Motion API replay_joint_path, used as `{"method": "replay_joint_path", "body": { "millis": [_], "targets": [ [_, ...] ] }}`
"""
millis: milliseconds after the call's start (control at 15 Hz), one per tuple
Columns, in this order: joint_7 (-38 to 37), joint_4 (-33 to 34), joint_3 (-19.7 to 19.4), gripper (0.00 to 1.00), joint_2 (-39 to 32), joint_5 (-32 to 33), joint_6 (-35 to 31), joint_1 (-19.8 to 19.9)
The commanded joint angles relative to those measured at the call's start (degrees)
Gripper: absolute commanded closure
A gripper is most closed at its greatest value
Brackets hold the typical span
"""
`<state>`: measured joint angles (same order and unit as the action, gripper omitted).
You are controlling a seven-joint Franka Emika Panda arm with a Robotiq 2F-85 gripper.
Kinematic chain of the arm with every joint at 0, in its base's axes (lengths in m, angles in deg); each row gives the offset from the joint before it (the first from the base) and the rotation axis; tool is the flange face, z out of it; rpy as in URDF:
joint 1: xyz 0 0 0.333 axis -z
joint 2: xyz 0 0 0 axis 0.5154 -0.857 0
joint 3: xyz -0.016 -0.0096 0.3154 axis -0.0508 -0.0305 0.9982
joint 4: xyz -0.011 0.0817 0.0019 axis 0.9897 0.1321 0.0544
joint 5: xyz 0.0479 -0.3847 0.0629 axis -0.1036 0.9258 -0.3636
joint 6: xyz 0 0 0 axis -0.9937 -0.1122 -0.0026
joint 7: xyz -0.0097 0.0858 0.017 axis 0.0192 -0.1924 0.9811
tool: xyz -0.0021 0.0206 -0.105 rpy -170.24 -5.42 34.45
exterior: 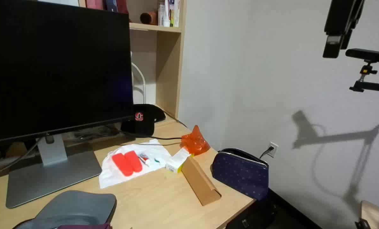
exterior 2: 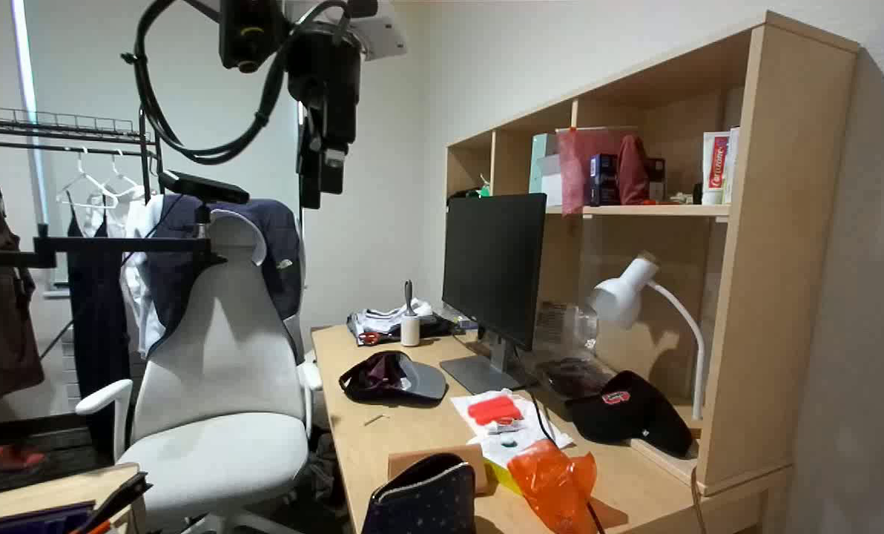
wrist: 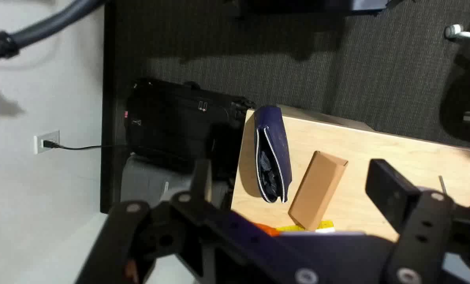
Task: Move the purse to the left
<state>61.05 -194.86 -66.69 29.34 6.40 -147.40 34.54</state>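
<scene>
The purse (exterior: pixel 240 174) is a dark navy pouch with small dots and a pale zipper edge. It stands upright at the end of the desk (exterior: pixel 151 203), its zipped top open. In an exterior view, the purse (exterior 2: pixel 426 498) is cut off by the bottom edge. In the wrist view, the purse (wrist: pixel 279 138) is seen from above, with dark stuff inside. My gripper (wrist: pixel 295 183) is open, with nothing between its fingers. It is high above the desk, well apart from the purse, and also shows in both exterior views (exterior: pixel 335 47) (exterior 2: pixel 321 182).
A brown cardboard box (wrist: pixel 317 189) lies beside the purse. An orange bag (exterior: pixel 196 141), a white cloth (exterior: pixel 113 171) with red items, and a monitor (exterior: pixel 59 73) are on the desk. A black cap (exterior 2: pixel 627 408) lies by the shelf. A black suitcase (wrist: pixel 176 122) stands off the desk's end.
</scene>
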Motion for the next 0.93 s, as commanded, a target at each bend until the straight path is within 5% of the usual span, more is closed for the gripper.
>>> {"method": "replay_joint_path", "body": {
  "millis": [0,333,733,867],
  "targets": [
    [-0.2,0.1,-0.4,0.00,0.0,0.2,0.1,-0.6],
    [-0.1,0.0,0.6,0.00,-3.7,2.4,-0.9,-0.8],
    [3.5,-6.5,-1.1,0.00,-9.6,2.2,-21.6,-2.2],
    [4.3,-6.0,-0.9,0.00,-10.9,3.2,-23.7,-1.6]
  ]
}}
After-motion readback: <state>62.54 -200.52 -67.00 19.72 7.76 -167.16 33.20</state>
